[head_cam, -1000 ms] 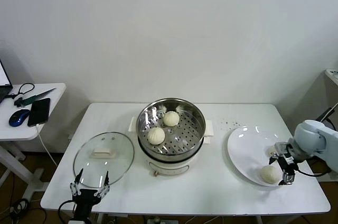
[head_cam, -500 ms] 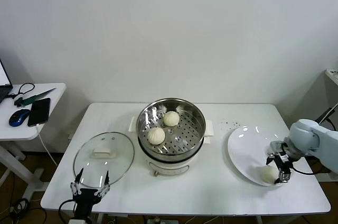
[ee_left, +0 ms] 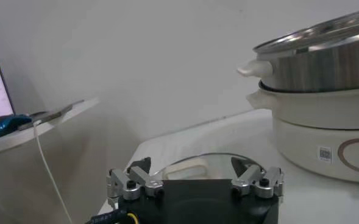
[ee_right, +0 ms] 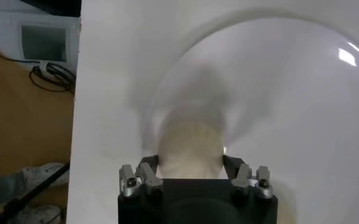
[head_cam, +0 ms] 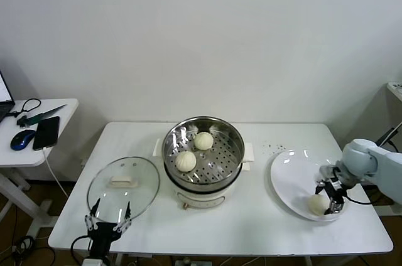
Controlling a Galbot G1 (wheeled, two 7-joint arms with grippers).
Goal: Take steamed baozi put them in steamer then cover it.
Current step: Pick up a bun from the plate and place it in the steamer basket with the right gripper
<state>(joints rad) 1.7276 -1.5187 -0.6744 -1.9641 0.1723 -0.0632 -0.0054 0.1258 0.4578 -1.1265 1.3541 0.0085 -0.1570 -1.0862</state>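
Note:
The steel steamer (head_cam: 233, 153) on its cream base stands mid-table and holds two baozi (head_cam: 203, 140) (head_cam: 185, 161). A third baozi (head_cam: 317, 203) lies on the white plate (head_cam: 290, 177) at the right. My right gripper (head_cam: 328, 196) is down over this baozi, gripping it, with a finger on each side. In the right wrist view the baozi (ee_right: 188, 143) fills the gap of the right gripper (ee_right: 189, 163) on the plate (ee_right: 277, 91). A fourth baozi shows in part on the plate, beside the right gripper. My left gripper (head_cam: 108, 219) waits open at the front left edge and also shows in its own wrist view (ee_left: 191, 169).
The round glass lid (head_cam: 123, 186) with a white handle lies flat left of the steamer, just beyond my left gripper; it (ee_left: 223, 157) and the steamer (ee_left: 325, 67) show in the left wrist view. A side table (head_cam: 38, 143) with a phone and mouse stands at far left.
My right gripper has moved left from beside the third baozi to grip it. The left arm and the steamer's contents have not moved.

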